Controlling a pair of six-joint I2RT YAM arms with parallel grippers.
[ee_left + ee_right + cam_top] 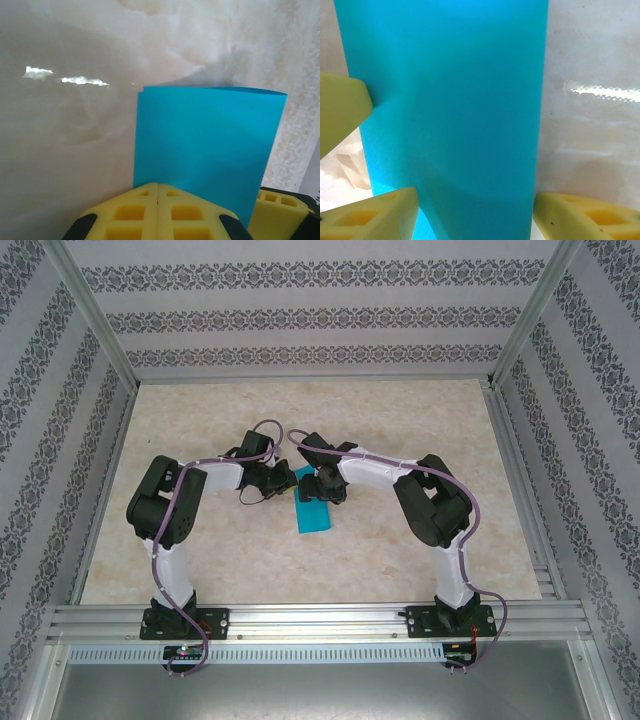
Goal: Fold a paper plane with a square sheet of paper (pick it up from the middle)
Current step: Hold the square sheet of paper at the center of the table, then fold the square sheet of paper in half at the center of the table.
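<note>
We are looking at the square sheet of paper point(313, 512) lying doubled over into a narrow strip on the table point(420, 550), midway between the two arms. Its long axis is running away from the bases with a slight tilt. The right gripper point(476, 200) is hanging over it with its jaws apart, one finger on each side of the strip, so the paper is running straight out along that gripper's own reach. The left gripper point(157, 187) is sitting at the strip's left side with its pads pressed together. The paper's left edge is disappearing behind them, so we cannot tell whether it is nipped. The rounded fold is lying along the right long side. We are judging the right arm better placed, since closing would meet the strip across its narrow width.
</note>
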